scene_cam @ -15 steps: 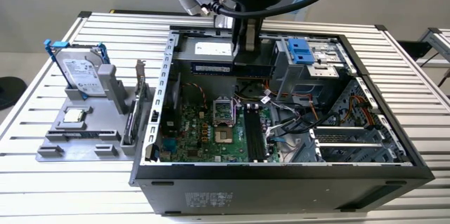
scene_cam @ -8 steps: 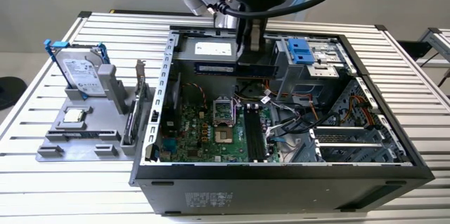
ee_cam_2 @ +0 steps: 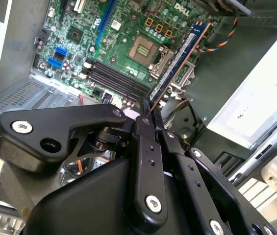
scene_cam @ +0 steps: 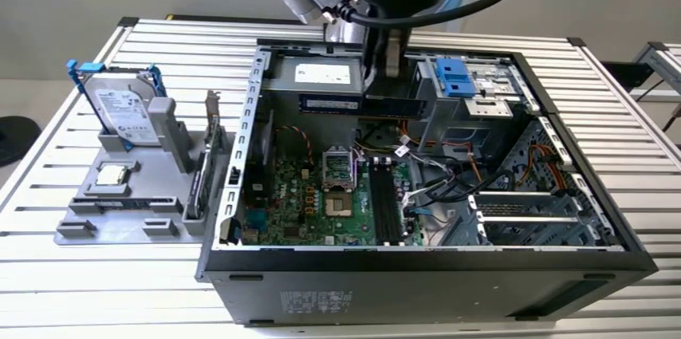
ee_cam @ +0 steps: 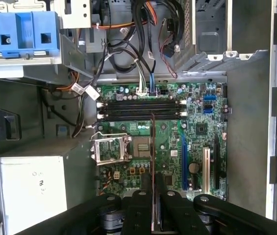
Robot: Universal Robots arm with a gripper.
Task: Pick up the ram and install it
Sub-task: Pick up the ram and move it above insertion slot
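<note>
The ram (scene_cam: 338, 104) is a long dark blue stick held level above the open computer case (scene_cam: 251, 100). My gripper (scene_cam: 375, 92) is shut on the middle of it. In the second wrist view the ram (ee_cam_2: 178, 62) sticks out from the black fingers (ee_cam_2: 150, 161) of the gripper (ee_cam_2: 147, 115) over the green motherboard. In the first wrist view I see the ram (ee_cam: 152, 147) edge-on, rising from the gripper (ee_cam: 153, 196) towards the black memory slots (ee_cam: 140, 110). These memory slots (ee_cam_2: 113, 78) (scene_cam: 383, 199) lie below the stick, apart from it.
A grey tray (scene_cam: 101, 215) at the exterior view's left holds a hard drive (scene_cam: 120, 112), a square silver chip (scene_cam: 114, 175) and an upright card (scene_cam: 202, 175). Inside the case are the power supply (scene_cam: 319, 76), a blue drive bracket (scene_cam: 458, 77), loose cables (scene_cam: 426, 155) and the processor socket (ee_cam: 140, 144).
</note>
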